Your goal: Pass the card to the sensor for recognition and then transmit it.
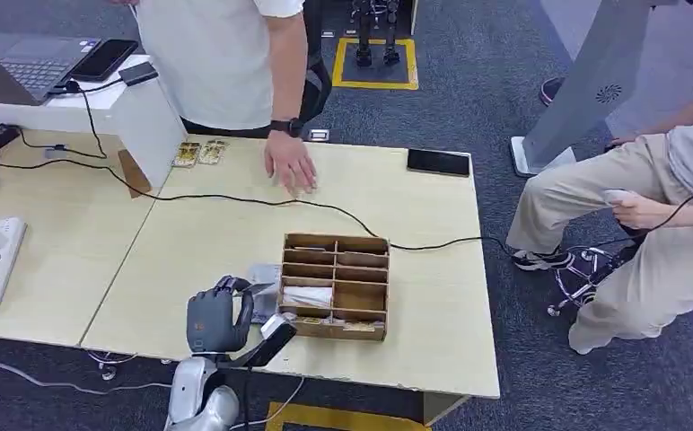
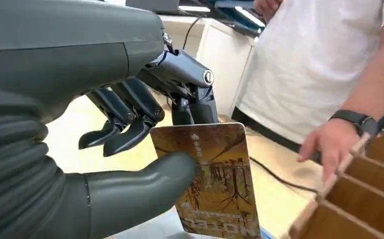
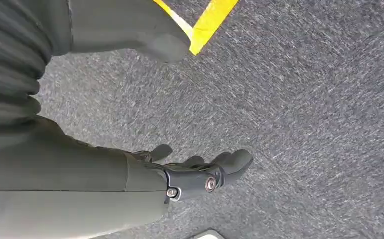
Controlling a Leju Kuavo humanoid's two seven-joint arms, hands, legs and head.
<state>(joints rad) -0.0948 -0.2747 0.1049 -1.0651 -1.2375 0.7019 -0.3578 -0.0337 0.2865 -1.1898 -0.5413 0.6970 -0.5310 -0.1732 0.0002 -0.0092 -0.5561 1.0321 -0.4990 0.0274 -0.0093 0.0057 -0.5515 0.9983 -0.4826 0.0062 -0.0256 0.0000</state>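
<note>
My left hand (image 1: 220, 319) hovers over the table's front edge, just left of the wooden divided box (image 1: 335, 285). In the left wrist view the same hand (image 2: 130, 119) pinches a brown card (image 2: 215, 184) with a tree picture between the thumb (image 2: 145, 184) and the dark fingers. The card stands upright above the table. The small black piece with a pale top (image 1: 274, 337) right beside this hand, at the box's near corner, is part of my left wrist. My right hand (image 3: 200, 174) hangs over grey carpet, fingers apart and holding nothing.
A person stands at the far side, one hand (image 1: 289, 166) resting on the table (image 1: 217, 233). Two more cards (image 1: 199, 153) and a black phone (image 1: 438, 162) lie near the far edge. A black cable (image 1: 235, 199) crosses the table. Another person sits at the right.
</note>
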